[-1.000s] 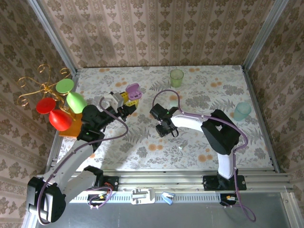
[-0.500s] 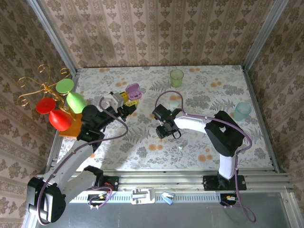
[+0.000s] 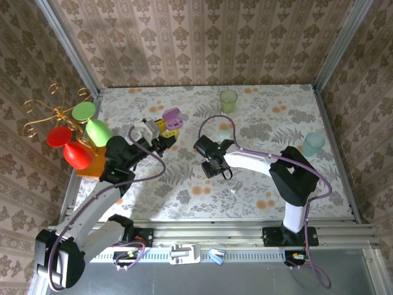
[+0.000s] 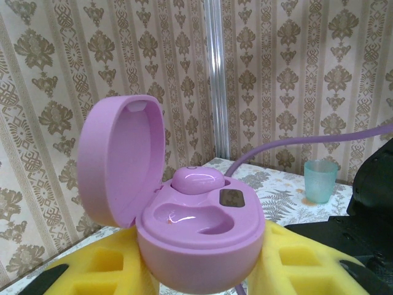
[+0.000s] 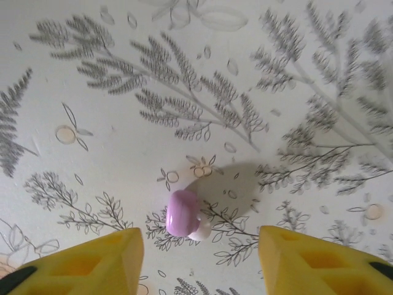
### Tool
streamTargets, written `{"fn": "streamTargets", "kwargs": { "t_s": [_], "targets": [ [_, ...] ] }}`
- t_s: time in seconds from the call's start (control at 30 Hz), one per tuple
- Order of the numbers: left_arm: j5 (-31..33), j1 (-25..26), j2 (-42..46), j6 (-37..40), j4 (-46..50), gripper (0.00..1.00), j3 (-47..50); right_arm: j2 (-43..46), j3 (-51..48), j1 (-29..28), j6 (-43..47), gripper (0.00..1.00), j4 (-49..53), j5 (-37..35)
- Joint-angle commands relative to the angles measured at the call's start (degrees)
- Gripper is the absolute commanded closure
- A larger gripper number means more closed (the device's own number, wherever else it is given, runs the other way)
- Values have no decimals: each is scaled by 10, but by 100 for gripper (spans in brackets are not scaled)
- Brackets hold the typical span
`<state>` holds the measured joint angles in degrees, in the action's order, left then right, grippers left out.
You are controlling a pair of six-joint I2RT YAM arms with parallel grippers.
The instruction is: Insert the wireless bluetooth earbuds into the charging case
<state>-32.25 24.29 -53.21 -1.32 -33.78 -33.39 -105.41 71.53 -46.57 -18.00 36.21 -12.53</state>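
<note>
My left gripper [image 4: 199, 273] is shut on the open purple charging case [image 4: 202, 243], its yellow fingers [image 4: 101, 267] pressing both sides. The lid stands up at the left. One purple earbud [image 4: 198, 179] sits in the far slot and the near slot is empty. In the top view the case [image 3: 172, 117] is held at the table's back left. A second purple earbud [image 5: 182, 212] with a whitish tip lies on the tablecloth. My right gripper [image 5: 199, 261] hovers open over it, one finger on each side, not touching. From above, the right gripper [image 3: 215, 165] covers that earbud.
A green cup [image 3: 228, 100] stands at the back centre and a teal cup [image 3: 312, 144] at the right, also the teal cup [image 4: 320, 180] in the left wrist view. A gold stand with red and green glasses [image 3: 80, 135] crowds the left edge. A tiny mint speck [image 3: 234, 192] lies on the cloth.
The right arm's elbow has swung a little to the right and its gripper has shifted slightly over the cloth. The left arm and the case have not moved.
</note>
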Motion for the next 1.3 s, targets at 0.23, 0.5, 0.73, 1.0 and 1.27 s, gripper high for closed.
{"fn": "streamTargets", "kwargs": {
  "t_s": [0.23,0.5,0.73,1.0,1.27],
  "targets": [
    [23,-13,22,-1,15,75,-6,-79,98,-68,-13,62,109,-136],
    [24,-14,22,-4,10,75,-5,-123,141,-93,-23,66,155,-181],
    [21,-14,24,-6,7,75,-1,-157,168,-105,-24,68,184,-206],
    [21,-15,26,-4,7,75,3,-174,171,-106,-21,69,190,-221],
    [21,-15,23,-4,6,75,5,-183,167,-104,-19,71,185,-223]
  ]
}}
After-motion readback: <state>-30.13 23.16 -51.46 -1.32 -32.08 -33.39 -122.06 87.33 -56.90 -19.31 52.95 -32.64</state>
